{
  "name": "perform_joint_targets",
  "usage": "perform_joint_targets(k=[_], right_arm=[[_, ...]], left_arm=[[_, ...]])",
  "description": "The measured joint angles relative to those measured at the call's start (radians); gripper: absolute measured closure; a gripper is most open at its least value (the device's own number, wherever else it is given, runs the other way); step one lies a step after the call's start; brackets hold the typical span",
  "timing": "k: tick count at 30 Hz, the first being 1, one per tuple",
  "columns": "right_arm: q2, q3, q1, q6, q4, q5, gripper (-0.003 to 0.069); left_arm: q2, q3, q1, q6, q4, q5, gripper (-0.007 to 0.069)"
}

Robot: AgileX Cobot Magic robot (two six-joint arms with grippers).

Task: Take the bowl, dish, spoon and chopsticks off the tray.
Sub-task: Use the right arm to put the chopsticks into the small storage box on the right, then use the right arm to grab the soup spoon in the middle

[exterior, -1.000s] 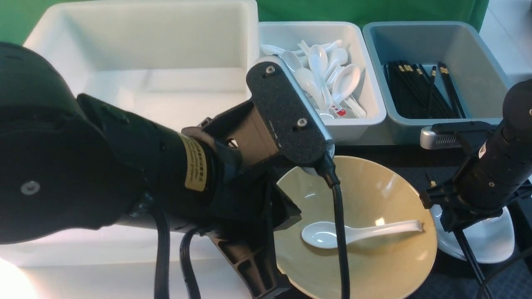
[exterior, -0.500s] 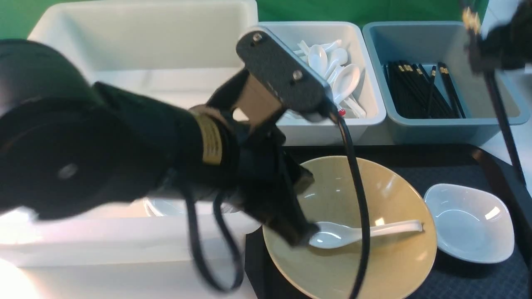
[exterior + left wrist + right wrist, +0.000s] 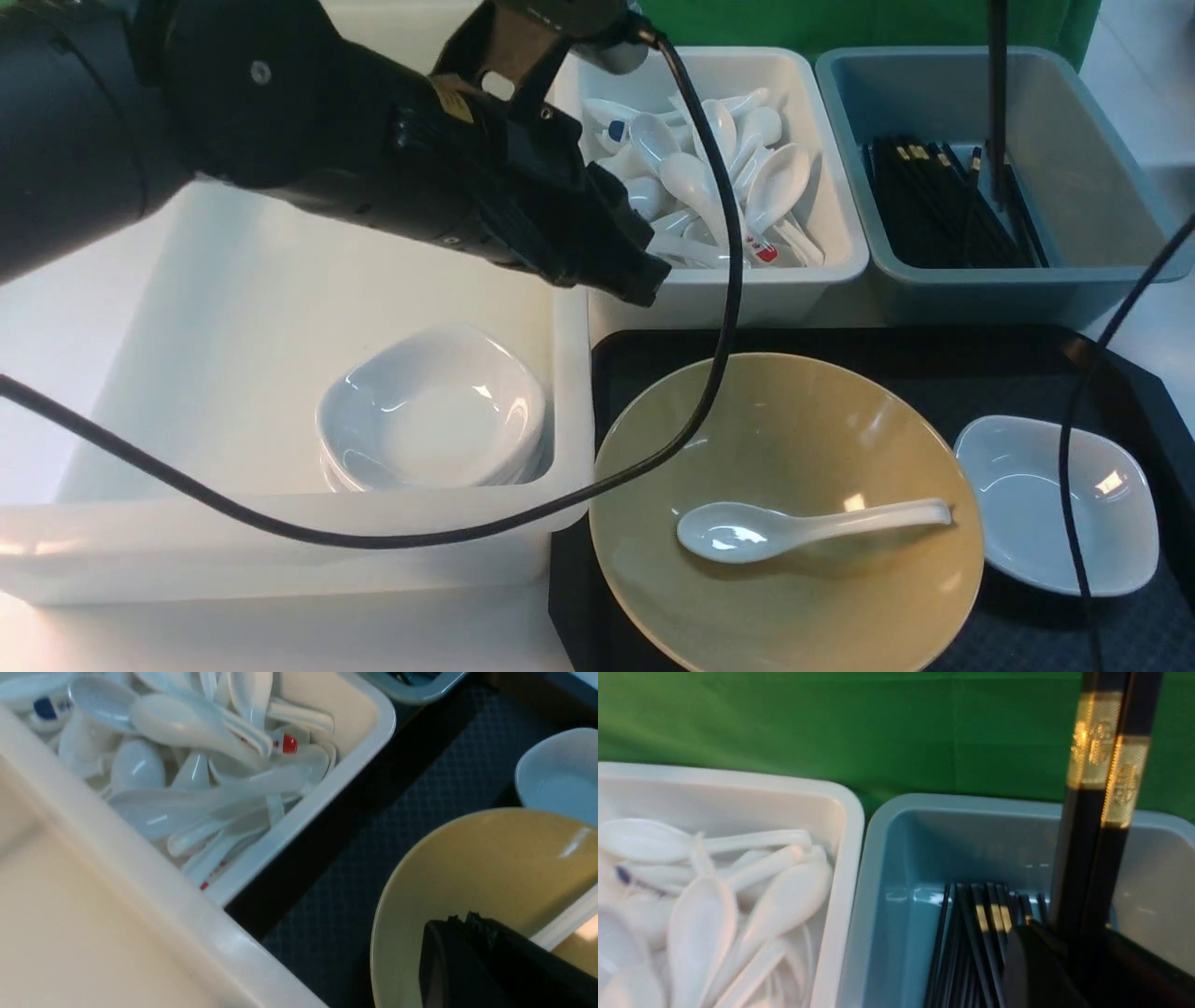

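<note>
On the black tray [image 3: 943, 373], the yellow bowl [image 3: 822, 597] holds the white spoon [image 3: 803, 530], and the small white dish [image 3: 1055, 504] sits just beside the bowl, toward the tray's right edge. Behind the tray, above the grey-blue bin [image 3: 1074, 121], the right end effector [image 3: 1083, 956] grips the black chopsticks [image 3: 1092, 812] upright. The left end effector [image 3: 639, 275] hovers near the tray's rear left corner; it is closed and empty.

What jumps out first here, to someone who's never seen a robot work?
The big yellow bowl on the black tray, a white spoon lying inside it. Then the bulky black left arm stretched above the large white bin, and chopsticks held upright over the grey-blue bin.
</note>
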Motion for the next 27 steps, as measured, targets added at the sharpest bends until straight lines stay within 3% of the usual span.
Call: perform_joint_targets(k=[4, 9, 10, 12, 18, 22, 27], right_arm=[[0.093, -0.044, -0.002, 0.001, 0.000, -0.002, 0.0470], [0.150, -0.055, -0.002, -0.025, 0.006, 0.116, 0.0250], [0.149, -0.056, -0.002, -0.030, 0.006, 0.123, 0.0242], [0.127, -0.061, -0.003, -0.124, 0.037, 0.230, 0.0168], [-0.031, -0.024, 0.006, -0.360, 0.157, 0.452, 0.0135], [-0.170, 0.066, 0.044, -0.456, 0.221, 0.501, 0.0133], [-0.402, 0.348, 0.178, -0.597, 0.260, 0.514, 0.0132]], left_arm=[[0.014, 0.000, 0.002, 0.026, -0.010, -0.027, 0.0636], [0.038, 0.000, 0.002, 0.033, -0.014, -0.036, 0.0636], [0.038, 0.000, 0.002, 0.033, -0.014, -0.035, 0.0636], [0.028, 0.000, 0.002, 0.033, -0.014, -0.009, 0.0636], [-0.107, 0.060, 0.003, 0.033, -0.008, 0.067, 0.0636], [-0.241, 0.175, 0.003, 0.033, -0.008, 0.103, 0.0636], [-0.365, 0.341, 0.003, 0.033, -0.008, 0.118, 0.0636]])
